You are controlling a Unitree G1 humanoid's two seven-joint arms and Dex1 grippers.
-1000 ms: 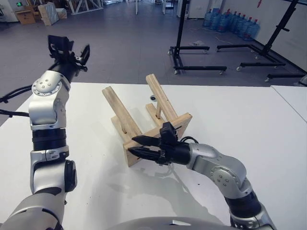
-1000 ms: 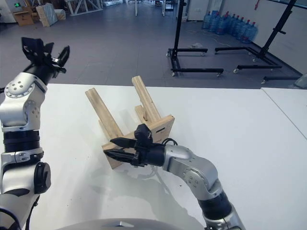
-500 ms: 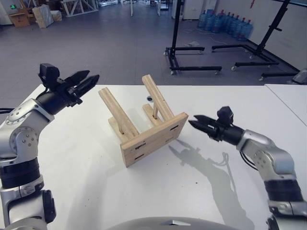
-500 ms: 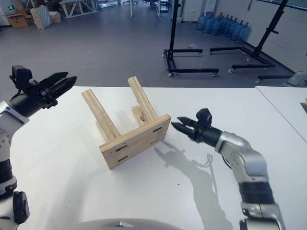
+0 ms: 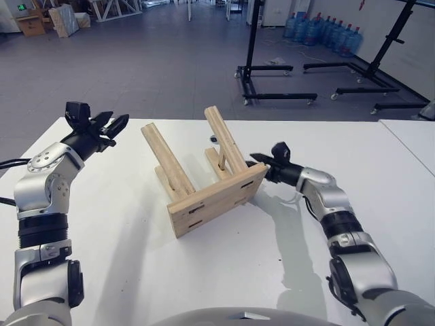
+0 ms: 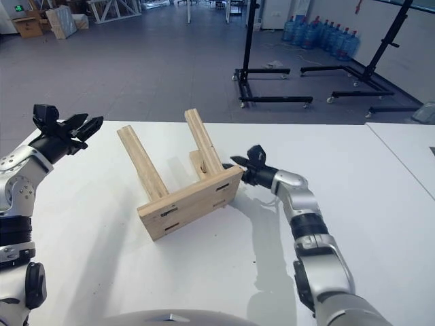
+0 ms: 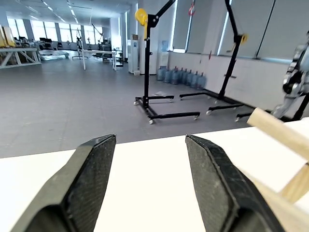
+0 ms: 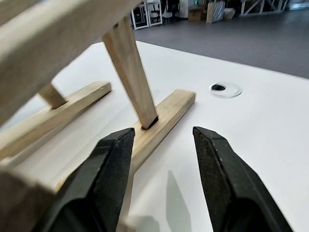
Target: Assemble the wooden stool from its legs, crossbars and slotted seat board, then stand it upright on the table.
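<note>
The wooden stool lies tipped over on the white table [image 5: 122,224], its slotted seat board [image 5: 216,198] facing me on edge. Two legs [image 5: 166,159] [image 5: 224,139] point up and away. My right gripper [image 5: 253,160] is open at the board's far right corner. In the right wrist view its fingers [image 8: 108,174] flank a flat bar [image 8: 159,123] with a thin crossbar [image 8: 128,67] set in its slot, without touching it. My left gripper [image 5: 117,122] is open and holds nothing, over the table's far left corner, well clear of the stool. Its pads [image 7: 91,169] frame bare table.
A round cable hole [image 8: 224,89] sits in the table behind the stool. Black metal stands [image 5: 279,68] and water bottles [image 5: 323,30] are on the floor beyond. Another white table [image 5: 414,136] adjoins at the right. There is free room on the near half.
My right gripper has swung from the stool's near left corner out to the right, then back in to the seat board's far right corner. My left gripper has dropped.
</note>
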